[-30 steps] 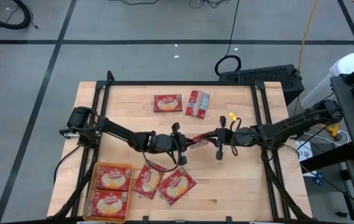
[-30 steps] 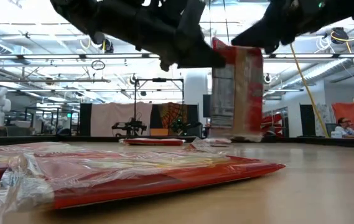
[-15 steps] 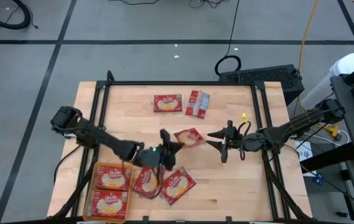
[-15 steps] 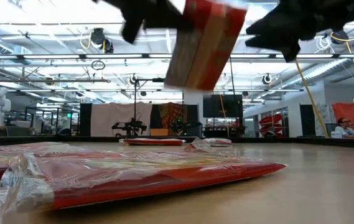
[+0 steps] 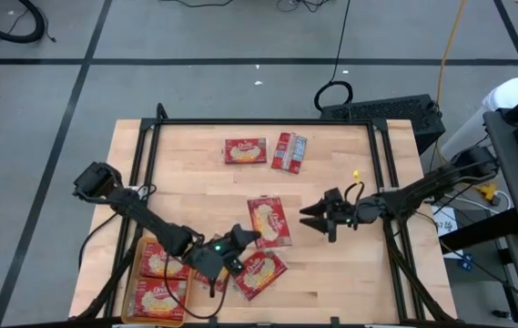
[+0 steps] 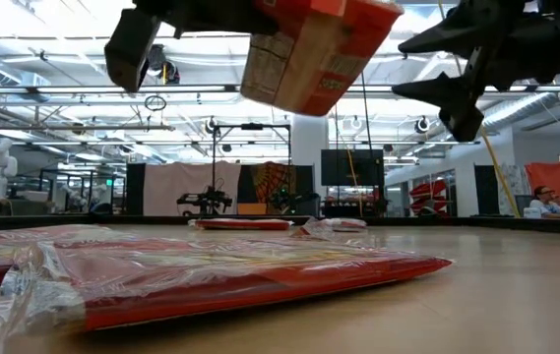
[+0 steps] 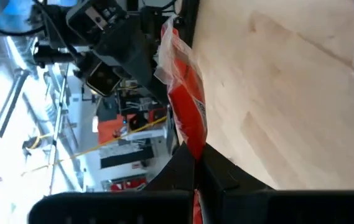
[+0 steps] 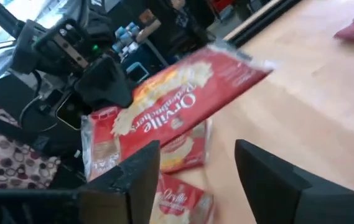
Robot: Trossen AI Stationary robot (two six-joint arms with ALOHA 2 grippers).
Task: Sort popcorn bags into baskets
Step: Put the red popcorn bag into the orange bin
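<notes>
- Left hand (image 5: 243, 239) is clamped on one popcorn bag (image 5: 269, 221), gripping it by one edge; I see the bag lifted clear of the bench (image 5: 186, 173) in the low view
- Held bag sits mid-bench in the high view, between the two hands, printed face up
- Right hand (image 5: 311, 217) is just beside that bag, fingers spread apart, nothing in them
- One orange basket (image 5: 134, 284) at the near left corner of the bench, partly under the left arm; I count two bags in it (image 5: 157, 292), lying flat
- Two more bags flat on the bench just right of the basket, one (image 5: 259, 271) clearly visible, the other (image 5: 215, 276) mostly hidden under the left hand
- Two bags at the far side of the bench: one red face up (image 5: 245, 150), one beside it showing a silvery-blue striped panel (image 5: 289, 151), close but not touching
- My count: seven bags in view, one held, two in the basket, four loose on the bench
- Person seated in the room far behind (image 6: 545, 201)
</notes>
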